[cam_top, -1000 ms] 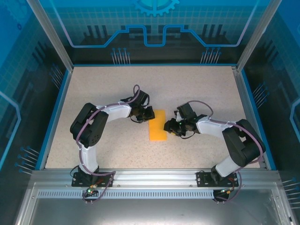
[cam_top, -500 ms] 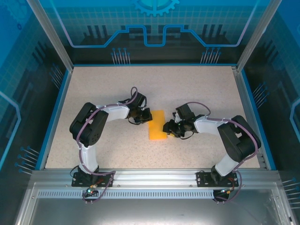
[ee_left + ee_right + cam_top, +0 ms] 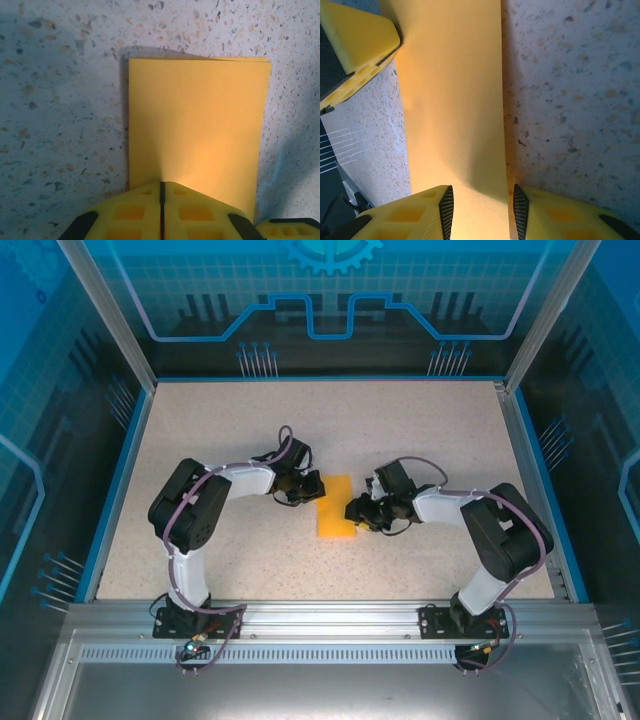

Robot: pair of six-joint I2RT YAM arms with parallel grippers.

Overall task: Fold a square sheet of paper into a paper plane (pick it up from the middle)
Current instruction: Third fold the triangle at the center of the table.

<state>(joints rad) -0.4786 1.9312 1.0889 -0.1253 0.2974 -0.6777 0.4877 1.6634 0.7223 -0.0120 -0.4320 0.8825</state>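
Note:
The square sheet of paper [image 3: 336,508] is orange-yellow and lies flat on the speckled table, folded into a narrow rectangle; no paper plane shape is in view. My left gripper [image 3: 316,490] is shut, and its joined tips [image 3: 161,186] rest on the paper's [image 3: 195,120] near edge. My right gripper [image 3: 352,510] stands open at the opposite side. Its two fingers straddle the paper's [image 3: 452,100] long edge, with the sheet lying between the ribbed pads [image 3: 447,207]. One yellow finger of the left gripper [image 3: 355,42] shows at the paper's other long edge.
The speckled table [image 3: 220,430] stretches around the paper inside a blue rim [image 3: 115,490]. Transparent blue walls [image 3: 330,300] enclose the back and sides. An aluminium rail [image 3: 320,615] carrying both arm bases runs along the near edge.
The right arm has edged a little left towards the paper. The left gripper has shifted slightly and stays shut. The paper has not moved.

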